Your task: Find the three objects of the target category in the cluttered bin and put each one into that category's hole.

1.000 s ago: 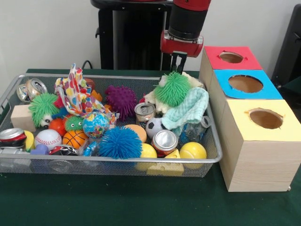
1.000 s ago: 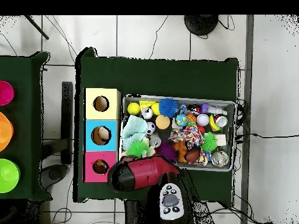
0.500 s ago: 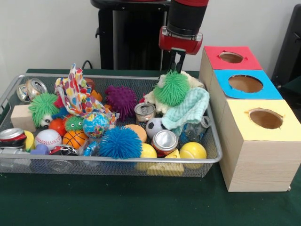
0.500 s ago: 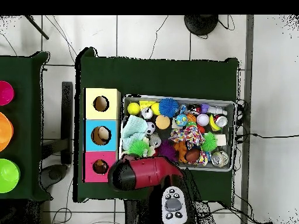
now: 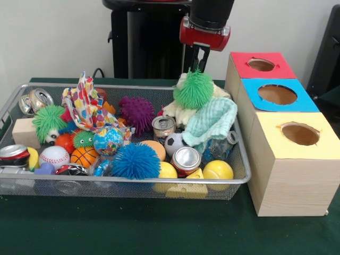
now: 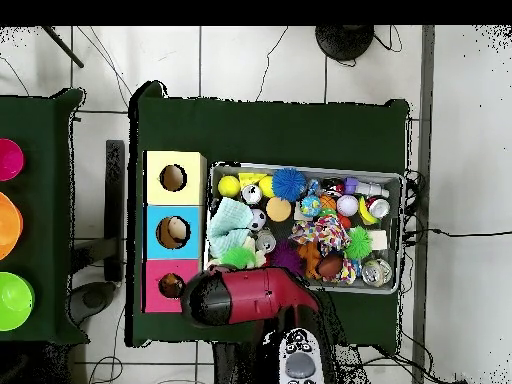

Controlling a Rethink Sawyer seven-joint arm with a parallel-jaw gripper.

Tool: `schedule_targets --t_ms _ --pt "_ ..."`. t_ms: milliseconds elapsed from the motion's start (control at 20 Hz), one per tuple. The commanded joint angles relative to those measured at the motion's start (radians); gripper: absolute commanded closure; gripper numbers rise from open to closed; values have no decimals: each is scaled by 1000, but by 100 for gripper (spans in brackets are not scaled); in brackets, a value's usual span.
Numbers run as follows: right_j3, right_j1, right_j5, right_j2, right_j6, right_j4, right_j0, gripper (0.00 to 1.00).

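Observation:
My gripper (image 5: 197, 69) is shut on the top of a green spiky ball (image 5: 194, 89) and holds it just above the cream and mint cloths (image 5: 215, 121) at the right end of the wire bin (image 5: 127, 181). From above, only a green edge of the ball (image 6: 238, 258) shows beside the red arm (image 6: 250, 297). A purple spiky ball (image 5: 136, 111), a blue one (image 5: 135, 161) and two green ones with eyes (image 5: 49, 121) lie in the bin. Red (image 5: 261, 65), blue (image 5: 277, 94) and yellow (image 5: 300, 134) hole boxes stand to the right.
The bin also holds cans (image 5: 186, 159), a patterned cloth (image 5: 87, 106), yellow balls (image 5: 218, 170), a soccer ball (image 5: 173, 142), a basketball (image 5: 84, 156) and a baseball (image 5: 54, 156). In the overhead view the blue box's hole (image 6: 176, 232) shows something inside.
The gripper has risen with the green spiky ball, lifting it off the cloth pile. The rest of the bin is unchanged.

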Motion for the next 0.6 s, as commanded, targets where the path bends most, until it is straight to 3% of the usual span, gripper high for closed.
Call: schedule_targets --t_ms 50,350,400,600 --pt "-48 -36 129 21 78 41 2 100" --pt "-31 -42 70 52 60 36 -24 100" --pt "-26 -44 54 60 55 35 -31 0" --pt "-46 -48 119 56 42 33 -19 0"
